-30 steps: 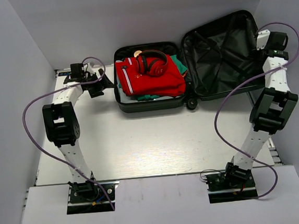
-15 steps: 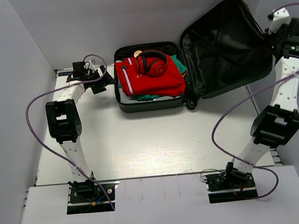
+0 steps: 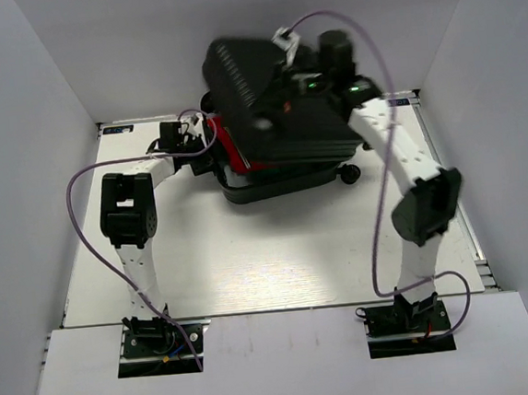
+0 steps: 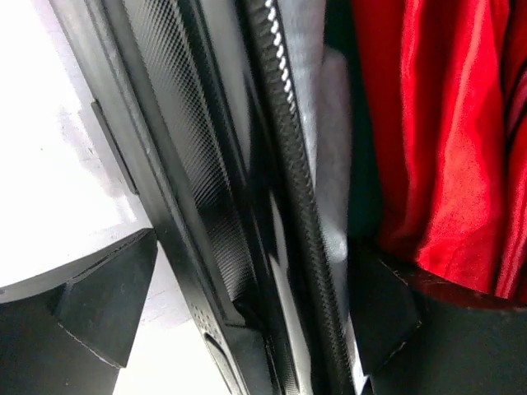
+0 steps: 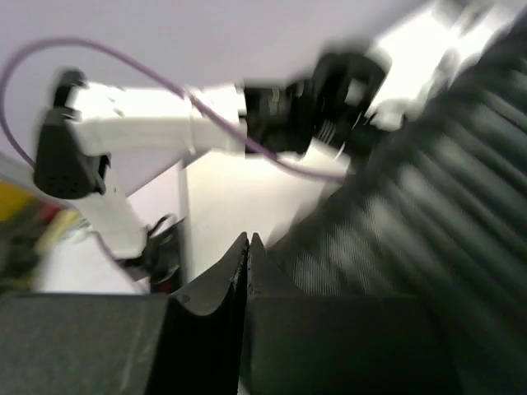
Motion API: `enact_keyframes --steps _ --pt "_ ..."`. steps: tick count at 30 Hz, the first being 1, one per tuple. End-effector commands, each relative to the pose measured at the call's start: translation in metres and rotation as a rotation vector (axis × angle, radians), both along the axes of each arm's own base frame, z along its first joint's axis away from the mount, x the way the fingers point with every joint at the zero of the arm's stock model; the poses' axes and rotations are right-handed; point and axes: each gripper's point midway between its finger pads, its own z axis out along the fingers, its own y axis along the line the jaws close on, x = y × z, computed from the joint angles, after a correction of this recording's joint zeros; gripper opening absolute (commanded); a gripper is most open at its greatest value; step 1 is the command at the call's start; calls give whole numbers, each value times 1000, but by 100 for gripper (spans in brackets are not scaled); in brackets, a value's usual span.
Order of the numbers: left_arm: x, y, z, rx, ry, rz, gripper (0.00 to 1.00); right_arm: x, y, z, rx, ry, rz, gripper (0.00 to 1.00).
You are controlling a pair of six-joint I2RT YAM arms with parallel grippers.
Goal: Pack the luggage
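Luggage [image 3: 272, 186] half-shut; right pincer [image 5: 248, 240] together, arm [image 3: 398, 149] arched over lid [image 3: 245, 88]; left pincer [image 4: 247, 313] apart.

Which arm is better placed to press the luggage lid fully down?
Right, probably. The right gripper, shut, is up beside the ribbed lid, which hangs tilted over the red clothes. The left gripper stands open astride the left wall of the luggage, lower down.

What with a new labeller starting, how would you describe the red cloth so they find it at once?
Find the big black suitcase at the far side of the table, its ribbed lid tilted partway over it. In the gap along its left edge, next to the left gripper, the red cloth shows. It is the only bright red thing there, against the black shell.
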Motion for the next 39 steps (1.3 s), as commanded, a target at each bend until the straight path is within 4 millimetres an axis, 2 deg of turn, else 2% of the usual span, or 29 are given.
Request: enact_keyframes --steps 1,2,3,4,5,6,7,8,9,11,12,13,14,16,17,18,19,21,22,24,27,31,33,34,35,36,37,38,39 --pt "-31 -22 -7 -31 43 -64 99 -16 41 -63 -55 327 121 0" --pt "-33 -21 2 -35 30 -58 99 -24 51 -64 -63 330 144 0" --pt "-47 -14 -13 -24 72 -38 99 -24 55 -66 -64 343 147 0" --pt "-48 -5 -3 -30 55 -7 99 -26 63 -62 -55 375 150 1" --pt "-53 1 -4 -37 64 13 99 -26 67 -55 -37 362 156 14" --pt "-64 19 0 -48 64 70 99 -25 71 -43 -7 324 158 27" --pt "-68 25 1 -58 72 91 99 -29 76 -25 20 285 166 61" --pt "-81 34 5 -52 71 129 99 -28 78 -21 23 265 163 81" --pt "-78 53 7 -47 64 177 99 -28 78 -10 32 237 145 89" --pt "-87 69 1 1 118 231 99 -26 71 5 44 170 102 89" --pt "-81 89 11 22 85 265 99 -18 67 9 44 133 49 91" --pt "-90 97 6 42 140 282 99 -16 62 5 19 145 12 91" --pt "-89 110 5 90 142 326 99 0 47 17 0 36 -120 91" --pt "-85 121 16 138 118 337 99 2 30 8 -85 19 -211 91" --pt "-86 132 14 149 130 361 99 11 15 10 -121 -15 -329 91" --pt "-83 137 21 154 122 376 99 31 -6 -6 -204 -50 -457 91" --pt "-82 141 22 146 138 405 99 29 -20 -9 -237 -54 -513 91" --pt "-73 156 32 144 129 447 99 54 -82 -10 -343 -106 -827 91" --pt "-72 159 29 135 146 462 99 65 -110 -27 -431 -106 -947 91" --pt "-65 163 40 103 121 462 99 66 -149 -30 -504 -119 -1071 91" --pt "-57 157 79 21 28 433 99 62 -221 -69 -721 -55 -1260 81" --pt "-48 153 133 4 -146 373 99 41 -264 -125 -859 88 -1319 61" --pt "-46 157 155 19 -202 365 99 34 -276 -152 -872 161 -1326 60" --pt "-47 160 158 21 -201 374 99 34 -273 -155 -828 183 -1304 60" --pt "-47 165 164 21 -210 391 99 26 -265 -184 -848 243 -1218 63" --pt "-47 167 167 21 -216 406 99 27 -258 -191 -831 248 -1175 66" --pt "-43 181 161 54 -203 467 99 17 -242 -216 -838 285 -1046 68" --pt "-39 187 160 73 -200 486 99 14 -236 -223 -836 288 -1003 71" --pt "-37 194 144 104 -153 506 99 13 -230 -228 -826 290 -959 71"
